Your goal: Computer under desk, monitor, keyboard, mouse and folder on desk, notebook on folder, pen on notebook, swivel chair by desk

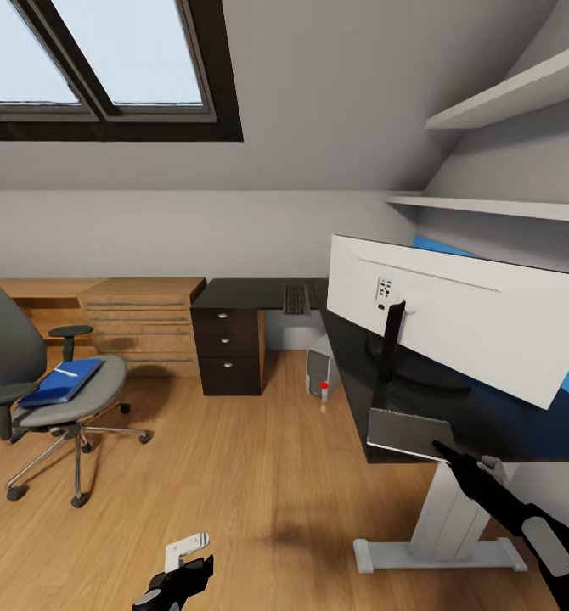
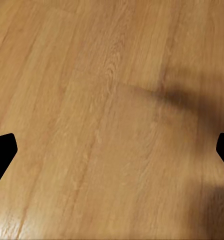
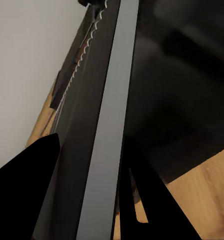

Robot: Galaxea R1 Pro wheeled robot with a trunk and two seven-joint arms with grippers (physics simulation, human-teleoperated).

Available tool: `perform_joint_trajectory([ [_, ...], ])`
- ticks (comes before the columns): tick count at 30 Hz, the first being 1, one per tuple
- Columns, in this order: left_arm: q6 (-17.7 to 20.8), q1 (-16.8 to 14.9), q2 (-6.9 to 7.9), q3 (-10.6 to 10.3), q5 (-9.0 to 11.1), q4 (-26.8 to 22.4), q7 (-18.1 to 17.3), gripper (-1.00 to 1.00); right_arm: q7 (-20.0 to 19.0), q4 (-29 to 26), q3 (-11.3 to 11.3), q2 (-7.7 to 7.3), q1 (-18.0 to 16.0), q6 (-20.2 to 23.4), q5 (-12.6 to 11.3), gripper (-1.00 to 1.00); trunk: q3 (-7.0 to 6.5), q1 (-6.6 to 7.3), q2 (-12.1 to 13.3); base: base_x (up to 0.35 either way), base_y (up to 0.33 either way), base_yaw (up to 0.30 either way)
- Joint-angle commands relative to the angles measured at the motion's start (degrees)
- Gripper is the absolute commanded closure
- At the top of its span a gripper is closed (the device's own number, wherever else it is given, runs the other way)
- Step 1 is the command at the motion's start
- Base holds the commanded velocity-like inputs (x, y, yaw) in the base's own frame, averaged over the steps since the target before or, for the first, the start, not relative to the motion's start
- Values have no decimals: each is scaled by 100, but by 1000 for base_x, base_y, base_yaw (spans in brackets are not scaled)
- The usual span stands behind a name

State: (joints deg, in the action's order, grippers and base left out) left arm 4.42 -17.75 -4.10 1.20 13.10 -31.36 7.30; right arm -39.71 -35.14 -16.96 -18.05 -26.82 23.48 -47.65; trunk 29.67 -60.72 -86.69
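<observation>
Right pincer is clamped on the notebook at the desk edge; left pincer is held open above the floor.

The monitor is standing on the desk at two o'clock — the folder is lying on the swivel chair at nine o'clock.

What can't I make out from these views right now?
- Monitor screen: head view, it faces away and shows its white back.
- Right gripper grip: the jaws straddle the grey slab, which hides the contact in both views.
- Computer: head view, partly behind the desk edge.
- White strip on the folder: head view, too small to name.
</observation>
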Motion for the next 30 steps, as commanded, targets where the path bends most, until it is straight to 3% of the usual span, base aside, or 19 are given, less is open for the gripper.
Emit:
perform_joint_trajectory([
  [1,33,0,-2,12,35,-13,14,-100,-12,-69,76,25,-3,37,-32,100,-12,23,38,0,0,0],
  [4,33,0,-3,12,35,-12,16,-100,-31,-143,146,79,-4,36,-41,100,-66,89,159,0,0,0],
  [14,38,0,1,12,35,-7,17,-100,-139,-228,213,147,-3,76,-80,100,-66,89,159,0,0,0],
  [21,41,0,5,12,35,-3,18,-100,-895,-224,205,152,-1,87,-95,100,-66,89,159,0,0,0],
  [26,41,0,4,12,35,-2,18,-100,-1096,-207,212,173,-3,96,-95,100,-64,89,159,0,0,20],
  [30,43,0,5,12,35,-2,18,-100,-1169,-203,204,342,-3,93,-88,100,-50,89,159,0,0,144],
])
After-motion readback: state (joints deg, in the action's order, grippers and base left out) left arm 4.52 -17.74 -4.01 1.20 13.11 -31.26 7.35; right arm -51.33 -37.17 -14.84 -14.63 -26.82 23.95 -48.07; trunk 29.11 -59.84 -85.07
